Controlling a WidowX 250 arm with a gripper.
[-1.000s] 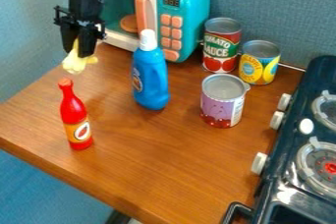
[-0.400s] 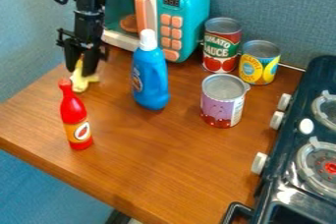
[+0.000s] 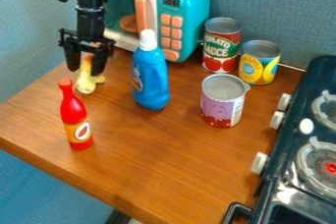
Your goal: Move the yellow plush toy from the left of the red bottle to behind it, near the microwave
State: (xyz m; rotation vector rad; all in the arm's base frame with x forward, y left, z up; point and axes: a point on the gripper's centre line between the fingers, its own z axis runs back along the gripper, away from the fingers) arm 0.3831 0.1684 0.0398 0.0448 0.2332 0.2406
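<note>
pincer (image 3: 85, 72), one, black: had its fingers spread, at the table's (image 3: 151, 169) far left. yellow item (image 3: 86, 83), one: rested on the table, its upper part between the fingers. red bottle (image 3: 75, 117), one: stood upright, just nearer the camera. blue bottle (image 3: 150, 78), one: stood upright to the right, before the toy microwave (image 3: 185, 2). cans, three: stood farther right, near the stove (image 3: 289, 144).
</note>
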